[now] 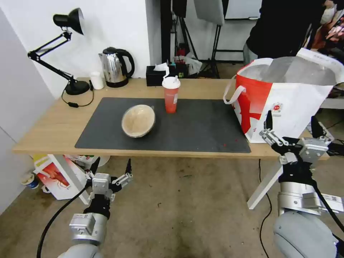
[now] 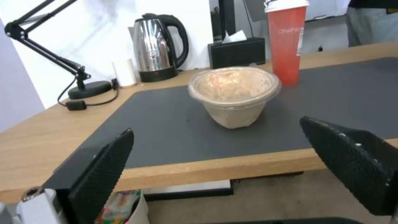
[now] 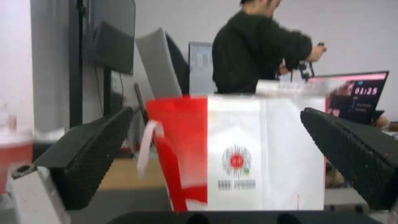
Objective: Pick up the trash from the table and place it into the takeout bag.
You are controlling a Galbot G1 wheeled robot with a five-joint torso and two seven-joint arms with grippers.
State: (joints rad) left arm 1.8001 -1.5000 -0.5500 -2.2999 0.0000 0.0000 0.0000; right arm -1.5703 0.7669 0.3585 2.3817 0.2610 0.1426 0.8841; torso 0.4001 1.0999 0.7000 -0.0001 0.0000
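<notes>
Your left gripper [image 1: 111, 168] hangs wide open just short of the table [image 1: 53, 129], lined up on the bowl [image 1: 138, 120] ahead, while your right gripper [image 1: 291, 129], equally wide, faces the bag [image 1: 286, 104].

desk lamp [image 1: 68, 53]: black, jointed arm, well beyond left pincer [image 1: 110, 167] | steel kettle [image 1: 115, 67]: upright beside lamp base | white cylinder [image 1: 96, 80]: between lamp base and kettle | black tissue box [image 1: 156, 75]: near kettle, tissue protruding | crayfish-print bag [image 1: 57, 175]: on floor, beside left pincer

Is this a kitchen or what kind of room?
Probably an office or studio, not a kitchen: a desk lamp and kettle stand on the table, with light stands behind.
</notes>
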